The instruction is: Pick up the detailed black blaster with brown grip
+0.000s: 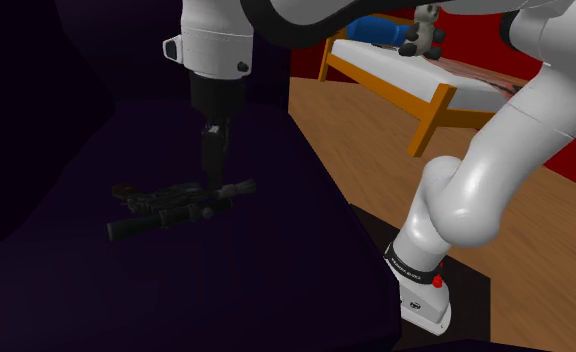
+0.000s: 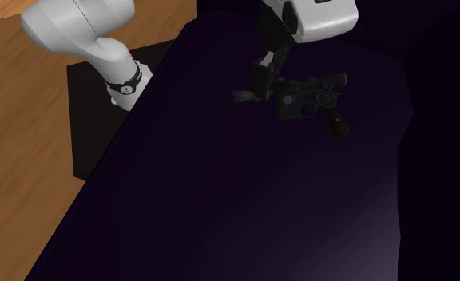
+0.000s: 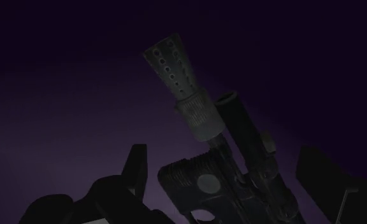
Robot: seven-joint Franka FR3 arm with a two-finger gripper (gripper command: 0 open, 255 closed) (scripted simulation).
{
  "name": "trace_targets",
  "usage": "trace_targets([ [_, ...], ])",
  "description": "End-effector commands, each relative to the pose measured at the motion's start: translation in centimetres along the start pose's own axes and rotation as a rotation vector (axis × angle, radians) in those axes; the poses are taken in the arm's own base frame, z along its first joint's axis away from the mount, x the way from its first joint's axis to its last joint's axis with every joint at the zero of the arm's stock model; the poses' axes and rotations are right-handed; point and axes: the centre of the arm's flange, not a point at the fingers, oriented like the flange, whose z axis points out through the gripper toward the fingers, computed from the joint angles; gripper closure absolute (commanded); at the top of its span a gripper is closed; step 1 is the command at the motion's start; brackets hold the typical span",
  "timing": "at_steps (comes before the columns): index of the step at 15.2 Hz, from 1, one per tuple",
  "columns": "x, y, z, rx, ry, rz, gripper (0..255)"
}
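Note:
The black blaster [image 1: 176, 205] lies on a dark purple surface [image 1: 276, 280]. Its scope and flared, perforated muzzle [image 3: 169, 60] point away from the hand. In the second exterior view the blaster [image 2: 308, 92] shows its brown grip [image 2: 336, 122] sticking out toward the lower right. My gripper [image 1: 214, 170] hangs straight down over the blaster's front part. It is open, one finger [image 3: 136, 168] on each side of the body [image 3: 214, 184] with a small gap on both sides. From the second exterior view the gripper [image 2: 264, 80] reaches the end of the blaster opposite the grip.
A bed with an orange frame [image 1: 431, 105] stands on the wooden floor [image 1: 546, 240] behind the arm, with a blue pillow [image 1: 376, 28] and a stuffed toy [image 1: 423, 30] on it. The black stand [image 2: 93, 120] adjoins the purple surface's edge.

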Motion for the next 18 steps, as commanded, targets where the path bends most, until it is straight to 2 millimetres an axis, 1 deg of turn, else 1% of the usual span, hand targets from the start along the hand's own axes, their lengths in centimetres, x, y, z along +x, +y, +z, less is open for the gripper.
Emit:
trace_targets([
  [1, 1.4, -2.0, 0.4, 0.005, 0.005, -0.055, 0],
  [8, 1.4, -1.9, 4.1, 0.005, 0.005, -0.055, 0],
  [9, 1.4, -1.9, 4.4, 0.005, 0.005, -0.055, 0],
  [11, 1.4, -1.9, 4.4, 0.005, 0.005, -0.055, 0],
  [12, 1.4, -1.9, 4.3, 0.005, 0.005, -0.055, 255],
  [18, 1.4, -1.8, 4.3, 0.005, 0.005, -0.055, 255],
])
